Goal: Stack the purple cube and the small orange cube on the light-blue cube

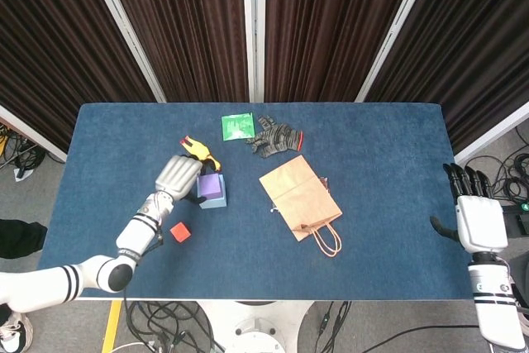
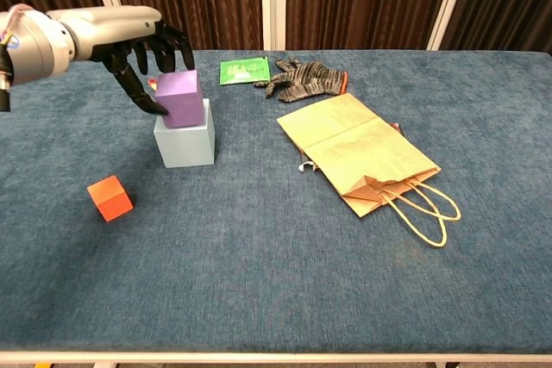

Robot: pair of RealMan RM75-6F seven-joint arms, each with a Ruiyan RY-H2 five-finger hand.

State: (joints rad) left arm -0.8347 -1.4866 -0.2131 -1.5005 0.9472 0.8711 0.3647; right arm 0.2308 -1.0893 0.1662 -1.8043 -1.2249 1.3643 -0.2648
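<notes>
The purple cube sits on top of the light-blue cube, slightly tilted, still held in the fingers of my left hand. The small orange cube lies on the blue table in front and to the left of the stack. My right hand hangs open past the table's right edge, holding nothing, seen only in the head view.
A yellow rubber toy lies just behind the stack. A green packet, a grey glove and a flat brown paper bag lie at the middle and right of the table.
</notes>
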